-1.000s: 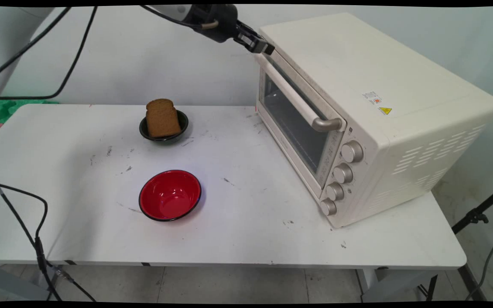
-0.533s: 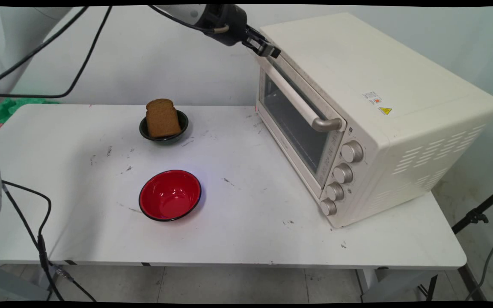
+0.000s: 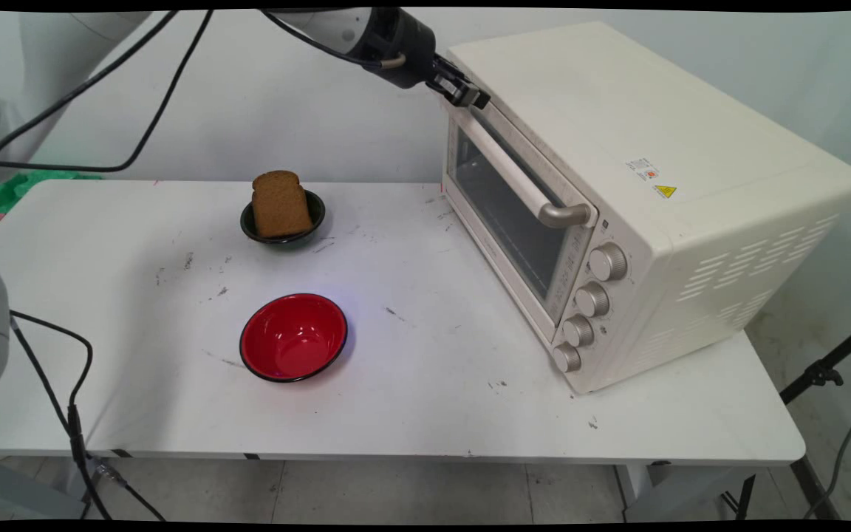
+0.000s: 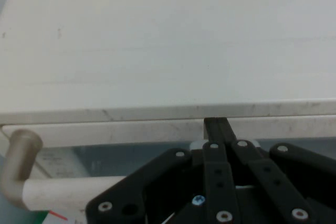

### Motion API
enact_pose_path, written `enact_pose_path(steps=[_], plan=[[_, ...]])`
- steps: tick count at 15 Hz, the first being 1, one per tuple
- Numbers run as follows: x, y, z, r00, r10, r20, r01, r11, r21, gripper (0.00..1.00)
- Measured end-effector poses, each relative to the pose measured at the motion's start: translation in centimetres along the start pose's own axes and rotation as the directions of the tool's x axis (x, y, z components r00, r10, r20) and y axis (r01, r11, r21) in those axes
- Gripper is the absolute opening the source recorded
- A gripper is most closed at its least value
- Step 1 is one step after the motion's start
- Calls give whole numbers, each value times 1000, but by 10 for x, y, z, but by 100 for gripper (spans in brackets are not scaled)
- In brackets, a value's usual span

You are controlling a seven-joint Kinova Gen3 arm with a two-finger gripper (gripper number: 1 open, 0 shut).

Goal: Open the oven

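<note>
Gripper [image 3: 470, 94] at the upper middle of the main view, its black fingers pressed together with no gap in the hand view, their tips set against the seam where the door meets the top of the cream toaster oven [image 3: 654, 185]. Reaching in from the upper left, it meets the top edge of the closed oven door [image 3: 503, 199], just above the long pale door handle [image 3: 514, 166], which runs slantwise across the door to a grey metal end bracket. In the hand view the tips [image 4: 216, 127] sit right at that door edge, with the handle [image 4: 63, 190] lower left and the glass below. It holds nothing.

Toaster oven fills the right half of the frame on the white tabletop [image 3: 425, 414], its four knobs [image 3: 592, 299] stacked at the lower right of its front. Left of centre, well apart from the oven, a slice of brown bread [image 3: 281, 203] stands propped in a small dark bowl [image 3: 283, 227]. Below it, nearer the frame's bottom, lies an empty red bowl [image 3: 294, 337] with a dark rim.
</note>
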Motion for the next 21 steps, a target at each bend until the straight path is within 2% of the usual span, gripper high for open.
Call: enact_pose_path(steps=[10,21], plan=[[-6,-2,11,1000,14,18,-14,1000,2,0],[-26,-6,-5,999,10,35,-10,1000,-9,0]])
